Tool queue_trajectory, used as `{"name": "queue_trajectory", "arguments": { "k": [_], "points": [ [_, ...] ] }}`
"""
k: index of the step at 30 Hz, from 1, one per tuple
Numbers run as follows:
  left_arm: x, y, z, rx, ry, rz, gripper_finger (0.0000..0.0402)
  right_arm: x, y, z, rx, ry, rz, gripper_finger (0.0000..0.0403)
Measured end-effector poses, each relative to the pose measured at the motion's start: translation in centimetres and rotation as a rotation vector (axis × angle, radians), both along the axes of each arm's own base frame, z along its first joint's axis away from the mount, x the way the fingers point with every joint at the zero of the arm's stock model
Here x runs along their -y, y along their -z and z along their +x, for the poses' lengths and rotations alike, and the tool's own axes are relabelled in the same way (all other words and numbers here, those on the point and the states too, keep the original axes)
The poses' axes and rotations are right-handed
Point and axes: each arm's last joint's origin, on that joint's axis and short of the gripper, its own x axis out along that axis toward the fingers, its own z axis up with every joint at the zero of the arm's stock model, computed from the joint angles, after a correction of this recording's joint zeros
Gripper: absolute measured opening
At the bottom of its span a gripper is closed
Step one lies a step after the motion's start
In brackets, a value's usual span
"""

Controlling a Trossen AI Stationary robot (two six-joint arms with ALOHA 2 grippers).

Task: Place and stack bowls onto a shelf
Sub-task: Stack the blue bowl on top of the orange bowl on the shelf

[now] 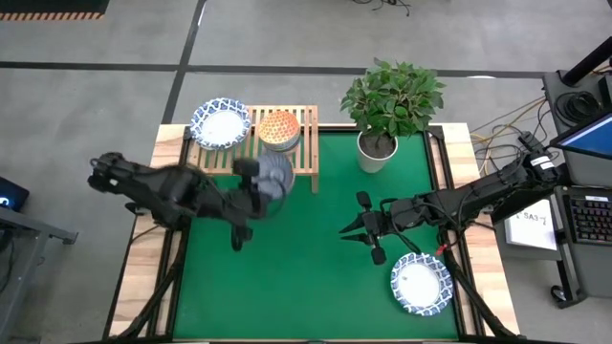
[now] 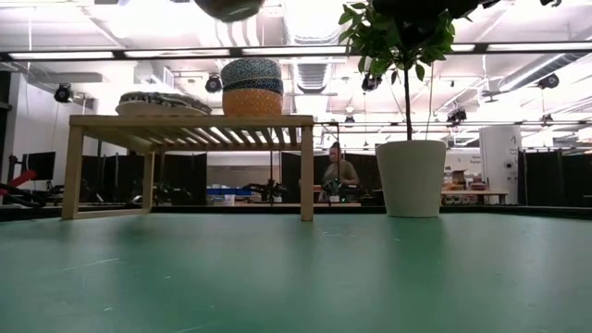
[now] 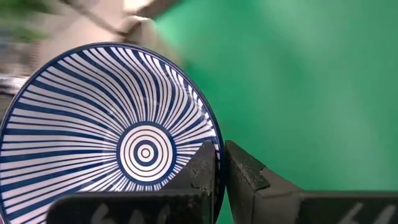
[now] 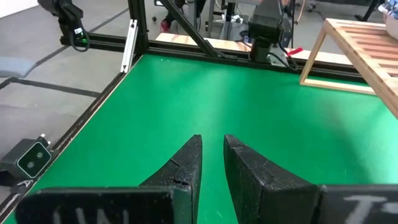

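Bowl carried toward the shelf

Left gripper (image 3: 220, 171) has its jaws pinching the rim of a deep bowl (image 3: 112, 149) with blue and white stripes inside, held tilted in the air just beside the wooden shelf (image 1: 304, 143), likely so it can be stacked. On the shelf sit a shallow white bowl (image 1: 221, 124) and a stack of small bowls (image 1: 279, 130). Right gripper (image 1: 367, 227) waits over mid-counter (image 1: 306, 287), jaws a narrow gap apart, holding nothing. Another shallow bowl (image 1: 421, 284) lies near the counter's right front corner. A potted plant (image 1: 387, 110) stands beside the shelf. No readable writing shows.
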Motion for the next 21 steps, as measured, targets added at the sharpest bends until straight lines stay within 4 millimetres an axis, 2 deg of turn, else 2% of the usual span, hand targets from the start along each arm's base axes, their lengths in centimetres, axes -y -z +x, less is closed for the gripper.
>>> {"name": "queue_trajectory", "arguments": {
  "k": [3,7,10,16,21],
  "points": [
    [-1.9,-1.7,-0.5,0.058,-0.053,0.072,0.0003,0.0,0.0,0.0,0.001,0.001,0.0,0.0057],
    [-5.1,-2.6,-0.7,0.078,-0.135,0.108,0.0003,0.0,0.0,0.0,0.002,0.001,0.004,0.0057],
    [-7.8,-2.7,-0.6,0.066,-0.195,0.109,0.0003,0.0,-0.1,0.0,0.005,0.002,0.005,0.0057],
    [-12.9,-2.2,0.2,0.071,-0.198,-0.025,0.0004,0.0,-0.1,0.0,0.007,0.001,0.005,0.0057],
    [-15.7,-1.6,0.3,0.043,-0.249,-0.029,0.0004,0.0,-0.1,0.0,0.007,0.002,0.005,0.0057]
  ]
}}
